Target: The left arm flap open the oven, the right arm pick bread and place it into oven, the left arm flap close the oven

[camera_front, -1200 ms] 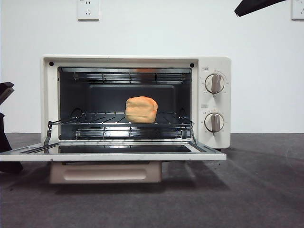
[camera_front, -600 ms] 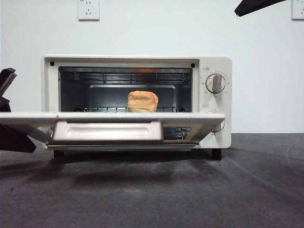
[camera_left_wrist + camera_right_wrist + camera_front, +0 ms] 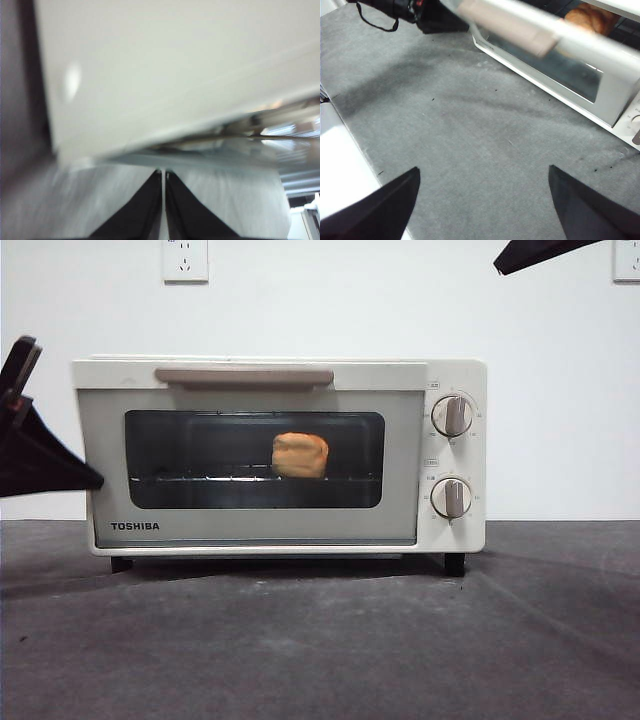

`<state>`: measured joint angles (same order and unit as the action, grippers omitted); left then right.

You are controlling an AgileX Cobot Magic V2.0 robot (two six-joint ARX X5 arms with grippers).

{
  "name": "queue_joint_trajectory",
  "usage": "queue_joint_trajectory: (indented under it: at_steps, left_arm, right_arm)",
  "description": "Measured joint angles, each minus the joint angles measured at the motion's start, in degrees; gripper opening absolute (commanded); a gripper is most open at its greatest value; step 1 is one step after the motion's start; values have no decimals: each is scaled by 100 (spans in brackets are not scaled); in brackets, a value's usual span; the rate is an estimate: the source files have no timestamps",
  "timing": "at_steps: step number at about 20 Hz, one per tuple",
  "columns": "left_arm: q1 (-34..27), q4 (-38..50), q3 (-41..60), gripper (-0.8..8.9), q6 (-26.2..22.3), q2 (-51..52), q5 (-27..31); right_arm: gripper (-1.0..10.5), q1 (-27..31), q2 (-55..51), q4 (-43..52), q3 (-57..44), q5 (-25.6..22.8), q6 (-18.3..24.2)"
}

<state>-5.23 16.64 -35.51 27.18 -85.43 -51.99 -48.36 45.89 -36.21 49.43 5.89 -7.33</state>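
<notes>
Grey desk (image 3: 320, 640). Oven (image 3: 280, 455) standing on it, door nearly shut. Left tool (image 3: 163, 210), jaws clenched on nothing, just beside oven's left side. Bread (image 3: 300, 455) on wire rack inside, behind glass. Right tool (image 3: 482, 200), jaws spread wide, raised well apart.

Oven (image 3: 280, 455) stands on the table (image 3: 400, 640), toward its back edge, in front of the wall. Bread (image 3: 300, 455) sits on the wire rack (image 3: 200, 478) inside, behind the door window. Two knobs (image 3: 451, 416) are stacked on the oven's right side. Left gripper (image 3: 25, 430) is just beside the oven's left side
</notes>
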Motion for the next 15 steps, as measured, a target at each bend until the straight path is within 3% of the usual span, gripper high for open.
queue_joint_trajectory:
  at_steps: [5,15]
  left_arm:
    - [0,247,-2,15,339,22,-4]
    - [24,87,-2,16,363,951,96]
  right_arm:
    - [409,0,0,0,0,-7,0]
    - [409,0,0,2,0,-160,0]
